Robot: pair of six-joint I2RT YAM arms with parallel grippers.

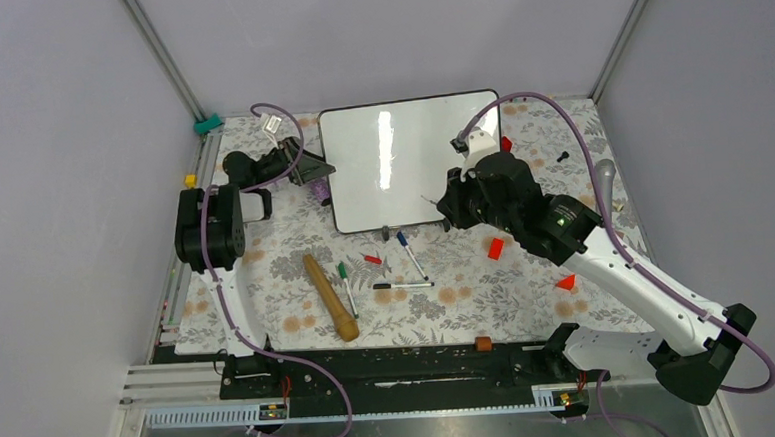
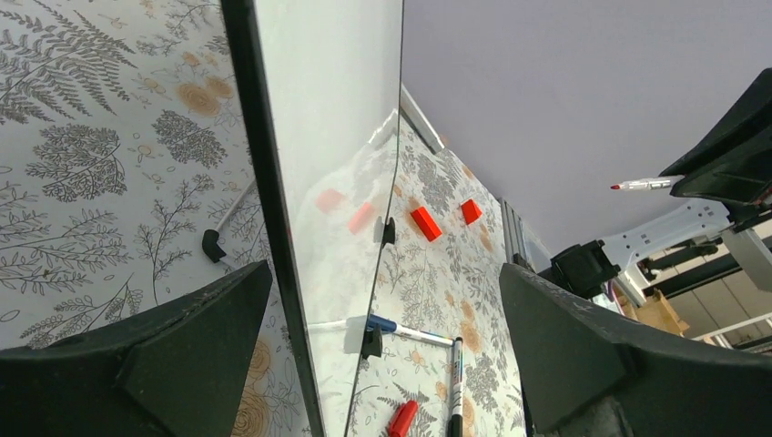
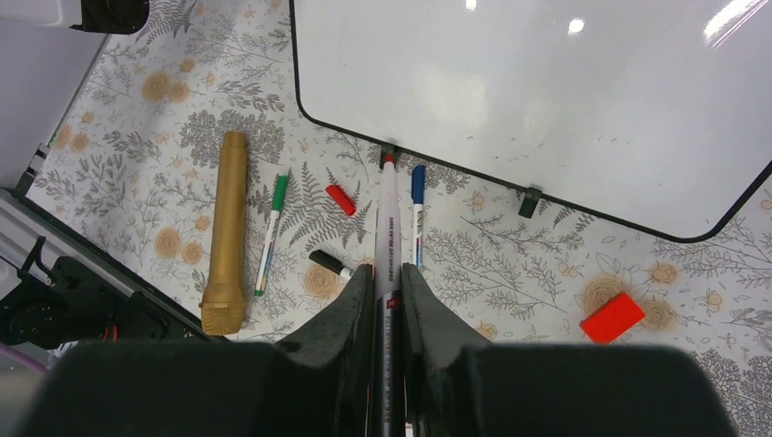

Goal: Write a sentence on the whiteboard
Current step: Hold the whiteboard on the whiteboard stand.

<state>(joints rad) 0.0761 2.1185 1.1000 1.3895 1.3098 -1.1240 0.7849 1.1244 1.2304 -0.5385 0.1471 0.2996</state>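
Right gripper (image 3: 389, 273): clenched on the barrel of a red-tipped marker (image 3: 387, 214). The marker runs straight out between the fingers with its tip uncapped.
Marker tip: above the whiteboard's face, just past its near edge. It is not on the writing face.
Marker handling: judged light, stiff and smooth-barrelled, so it may twist or slide back under writing pressure. A hold low on the barrel, as here, looks soundest.
Whiteboard: stands at a slant at the far middle of the bench, its lower edge on small black feet. Its glossy face is blank but for faint specks, and no sentence shows yet.
Whiteboard handling: judged rigid, light and slick, and likely to skate on its feet when pushed. The thin black frame is the place to take hold, not the face.
Left gripper (image 2: 384, 273): released, fingers wide, with the board's left edge running between them. Contact cannot be told.
Beside the tip: blue marker (image 3: 417, 209), red cap (image 3: 340, 199), green marker (image 3: 271, 232).
Further out: wooden rod (image 3: 223, 237), red block (image 3: 613, 317).
Bench (image 3: 510, 264): floral-patterned cover.
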